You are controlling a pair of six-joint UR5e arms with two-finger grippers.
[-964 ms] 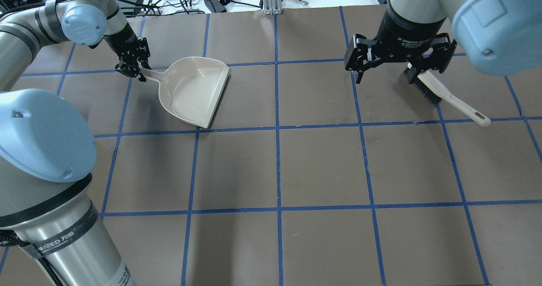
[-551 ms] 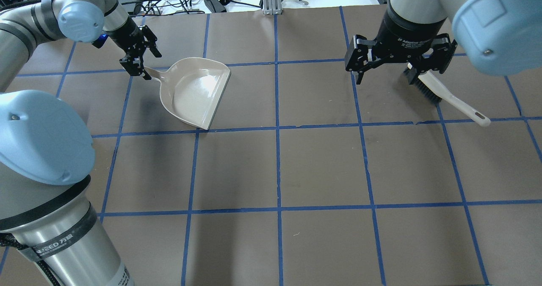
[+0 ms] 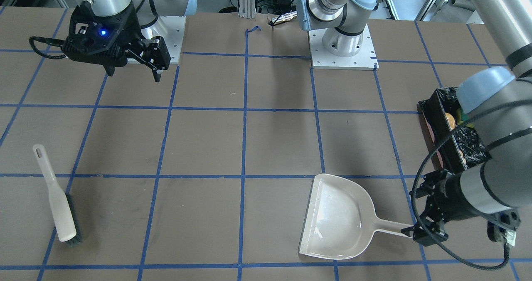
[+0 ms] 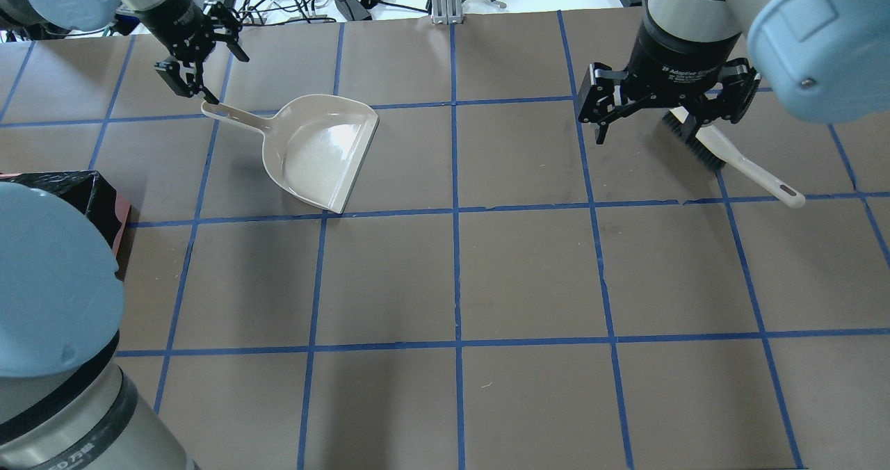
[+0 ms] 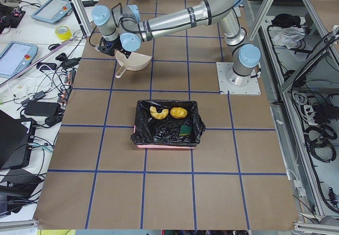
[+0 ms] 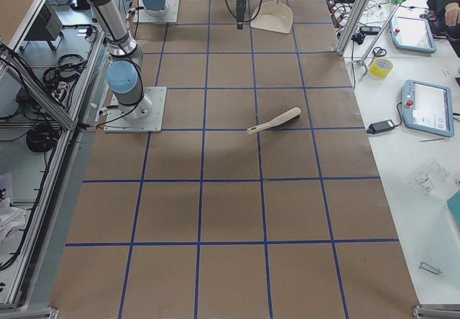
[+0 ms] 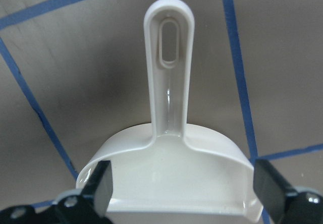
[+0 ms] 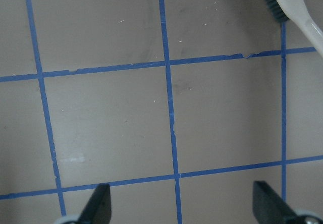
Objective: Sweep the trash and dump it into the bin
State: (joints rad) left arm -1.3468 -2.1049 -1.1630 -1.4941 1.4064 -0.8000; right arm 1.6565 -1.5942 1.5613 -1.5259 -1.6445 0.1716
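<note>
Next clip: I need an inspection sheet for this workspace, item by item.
Surface: table covered in brown paper with a blue tape grid.
Job's things: trash, three pieces, all inside the bin; dustpan empty, on the table; brush lying on the table.
Clutter: nothing seen on the table.
Claws: left claw open well above the dustpan's handle, not gripping it; right claw open and empty, above the table beside the brush.
Cables: black cable loops off the left wrist; tangle beyond the table's far edge.
Surroundings: bench with tape roll and tablet.
</note>
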